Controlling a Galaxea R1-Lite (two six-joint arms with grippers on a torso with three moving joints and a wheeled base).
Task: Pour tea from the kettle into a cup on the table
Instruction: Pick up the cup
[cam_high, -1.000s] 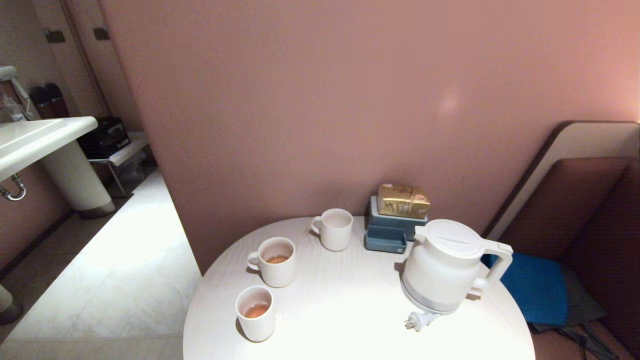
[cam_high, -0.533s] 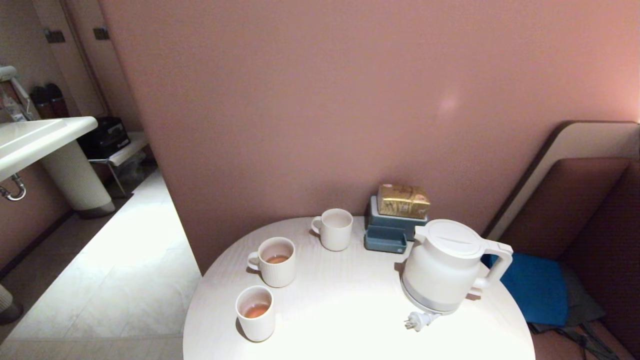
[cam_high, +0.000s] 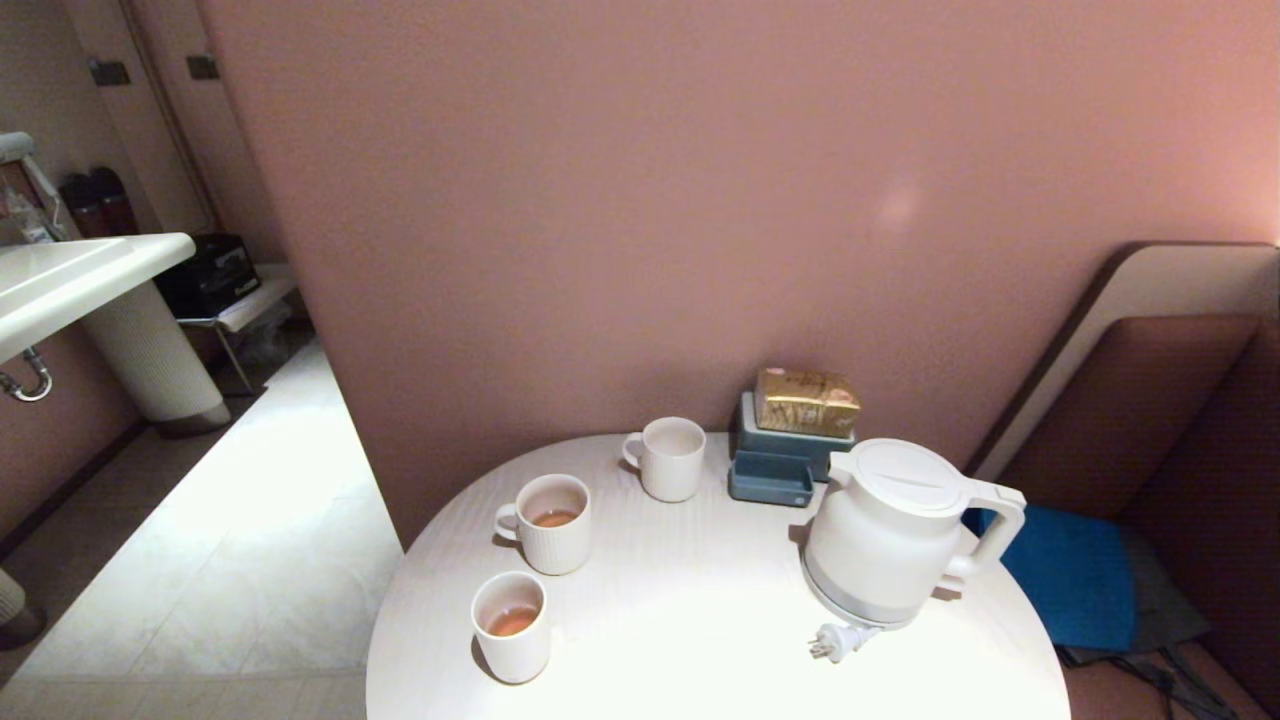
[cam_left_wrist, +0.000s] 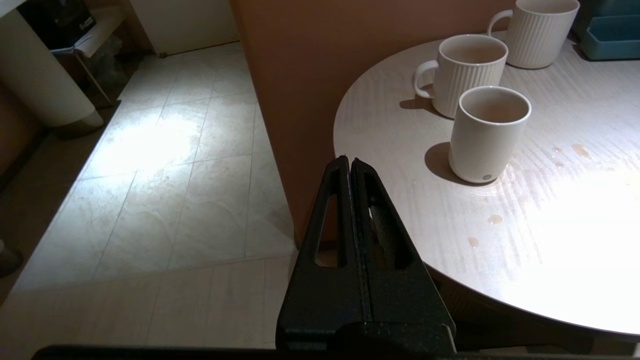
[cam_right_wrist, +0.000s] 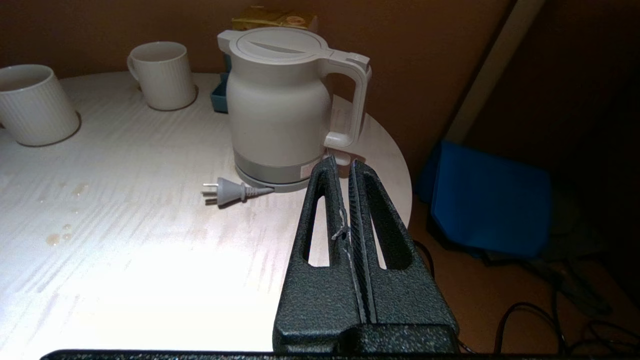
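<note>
The white kettle stands upright on its base at the right of the round white table, handle toward the right edge; in the right wrist view the kettle is just beyond my fingertips. The small plain cup sits at the table's front left with reddish-brown tea low inside; the left wrist view shows the cup too. My left gripper hangs shut and empty off the table's left edge. My right gripper is shut and empty near the kettle's handle. Neither arm shows in the head view.
Two ribbed mugs stand behind the cup, the nearer holding tea. A blue tray with a gold packet sits by the wall. The kettle's plug lies loose. Droplets dot the table. A blue cushion lies to the right.
</note>
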